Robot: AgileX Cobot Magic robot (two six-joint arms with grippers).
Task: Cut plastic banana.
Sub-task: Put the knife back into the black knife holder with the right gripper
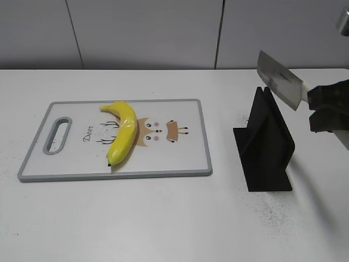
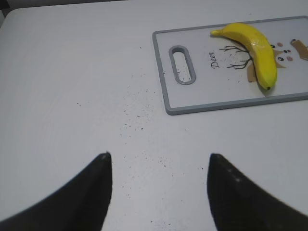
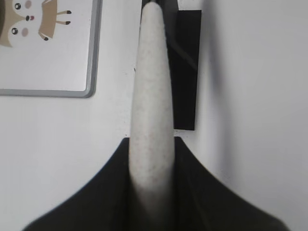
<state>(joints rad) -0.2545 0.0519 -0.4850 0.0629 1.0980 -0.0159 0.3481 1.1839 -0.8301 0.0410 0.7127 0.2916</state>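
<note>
Gripping a knife by its pale speckled handle (image 3: 151,96), the right hand (image 1: 327,112) hangs at the right edge of the exterior view, fingers (image 3: 202,192) pressed against both sides of the handle. Blade (image 1: 281,80) slants up and away from that hand, its lower part just above the slot of a black knife stand (image 1: 265,144) that sits below and beside the hand. Nothing rests in the stand's slot.

Left hand (image 2: 159,159) spread wide, holding nothing, above bare tabletop (image 2: 72,72); dark fingertips (image 2: 103,161) well apart. Only its own wrist view shows it.

Beyond and to the right of the left hand: grey-rimmed white cutting board (image 2: 166,72) with a handle slot (image 2: 183,65) and a cartoon deer print. The plastic banana (image 1: 122,134) lies on the board, curved, dark tip toward the near rim, well apart from both hands.

Right wrist view catches only a board corner and the print, not the banana.

Tabletop white, with dark specks scattered around the stand and ahead of the left hand. Pale grey panelled wall (image 1: 147,33) behind.
</note>
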